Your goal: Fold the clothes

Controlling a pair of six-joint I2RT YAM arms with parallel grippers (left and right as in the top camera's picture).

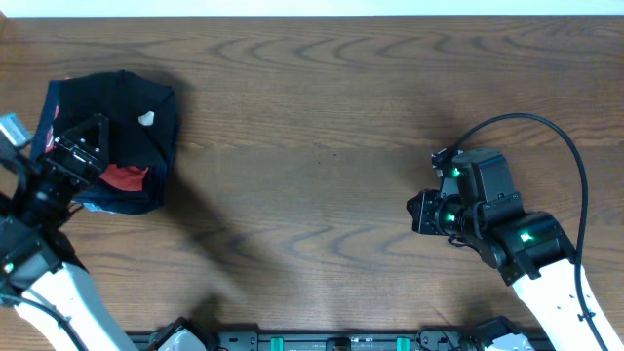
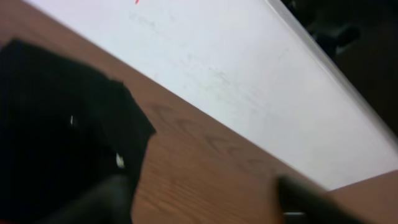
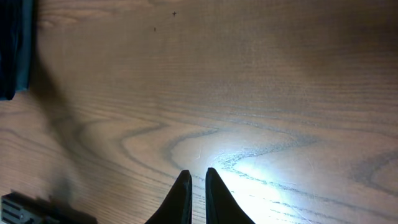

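Observation:
The black T-shirt [image 1: 122, 112] lies folded into a compact square at the table's far left, with its small white tag [image 1: 146, 119] showing. It rests on top of other garments. In the left wrist view it [image 2: 56, 124] fills the left side. My left gripper [image 1: 90, 136] hovers over the shirt's left part; its fingers [image 2: 199, 199] are spread wide with only bare wood between them. My right gripper [image 1: 414, 213] is far off at the right, its fingers [image 3: 198, 177] almost together and holding nothing.
A red T-shirt [image 1: 125, 177] peeks out under the black one, above navy-blue fabric [image 1: 117, 207] that also shows in the right wrist view [image 3: 13, 43]. The table's far edge meets a white surface [image 2: 236, 74]. A black cable [image 1: 546, 127] loops over the right arm.

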